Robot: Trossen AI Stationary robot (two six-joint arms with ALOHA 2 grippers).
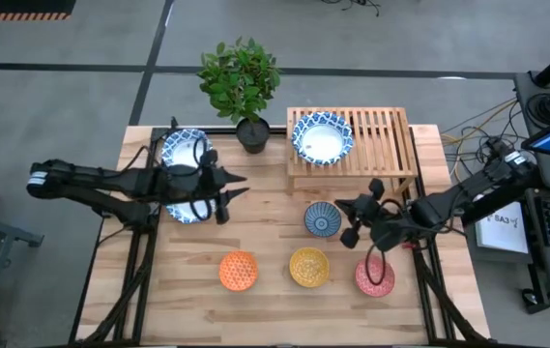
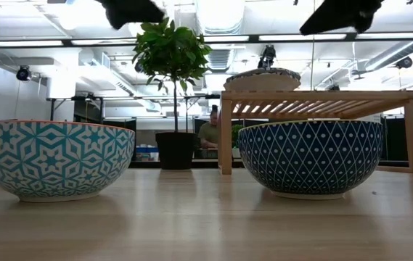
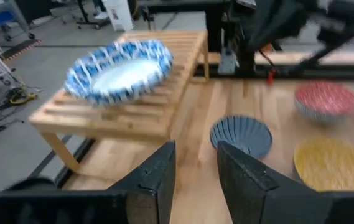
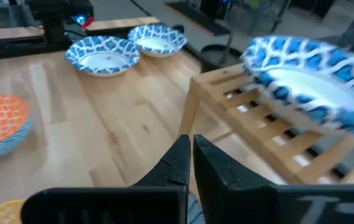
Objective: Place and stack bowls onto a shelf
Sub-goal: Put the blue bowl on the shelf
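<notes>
The right gripper (image 4: pixel 191 163) shows fingers pressed together, empty, beside the dark blue bowl (image 1: pixel 322 218); the left gripper (image 3: pixel 195 171), seemingly part-open, holds nothing.

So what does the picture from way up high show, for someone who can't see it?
One blue-and-white bowl sits on the wooden shelf; two more remain on the table by a potted plant. Four small bowls wait near two robot arms.
</notes>
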